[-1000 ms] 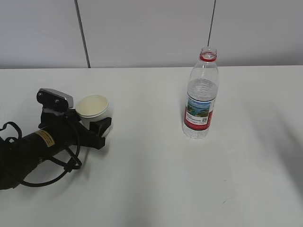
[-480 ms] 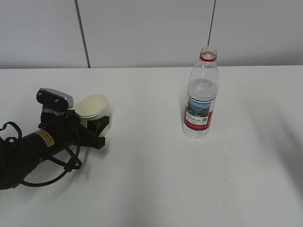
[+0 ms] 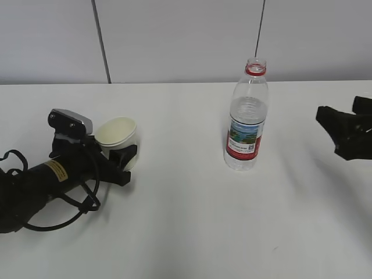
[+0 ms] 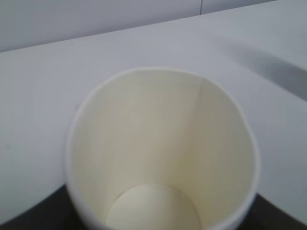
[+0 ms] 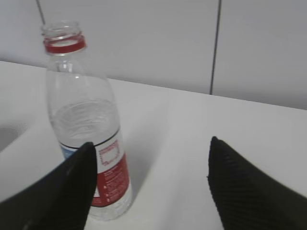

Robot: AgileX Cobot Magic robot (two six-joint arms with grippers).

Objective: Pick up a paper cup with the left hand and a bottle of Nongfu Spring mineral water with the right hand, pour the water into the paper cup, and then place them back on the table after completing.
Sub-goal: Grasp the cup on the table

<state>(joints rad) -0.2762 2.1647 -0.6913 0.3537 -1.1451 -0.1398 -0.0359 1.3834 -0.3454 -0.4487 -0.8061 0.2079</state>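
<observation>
Left gripper around the paper cup, right gripper spread wide beside the bottle.

My left hand (image 3: 46, 180) lies low over the table (image 3: 186, 226), its gripper (image 3: 119, 154) closed about the paper cup (image 3: 116, 132) with one black finger (image 3: 123, 156) pressed to the near wall; the far finger is hidden. Cup tipped toward the left gripper, at the table's left; the left wrist view shows it dry inside (image 4: 158, 158). My right hand (image 3: 349, 133) enters from the right edge, its gripper (image 5: 151, 182) fully spread and holding nothing, apart from the bottle (image 3: 247, 116). Bottle stands upright near table centre, uncapped, red neck ring, red-and-blue label, the water (image 3: 247, 110) reaching up to the bottle's shoulder.
</observation>
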